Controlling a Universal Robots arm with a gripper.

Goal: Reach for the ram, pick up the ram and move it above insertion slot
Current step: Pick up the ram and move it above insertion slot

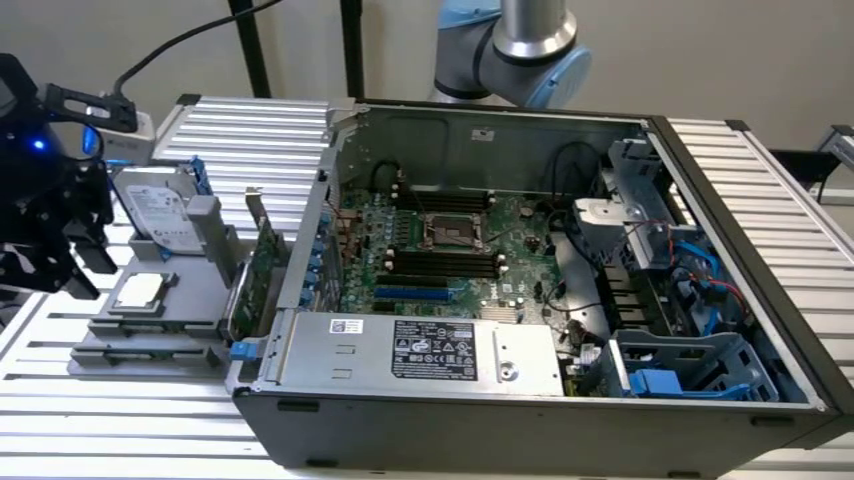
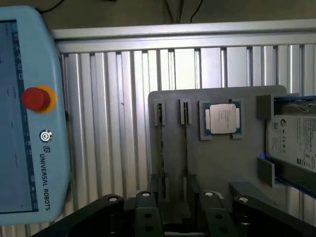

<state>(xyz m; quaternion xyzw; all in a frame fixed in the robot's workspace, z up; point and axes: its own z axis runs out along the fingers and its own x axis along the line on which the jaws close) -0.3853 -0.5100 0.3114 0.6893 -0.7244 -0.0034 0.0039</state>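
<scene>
Gray plastic holder tray [image 2: 222, 168] is carrying the ram [image 2: 160, 148], a thin green circuit-board stick standing on edge in a narrow slot, near a square silver processor chip [image 2: 222, 120]. Black robot gripper [image 2: 175, 190] is hovering over the tray's slotted end, its jaws standing apart and gripping nothing.

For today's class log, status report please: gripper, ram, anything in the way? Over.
Gripper over grey holder, close to ram. Ram edge-up in holder slot, not lifted. CPU and hard drive alongside, clear of ram.
</scene>
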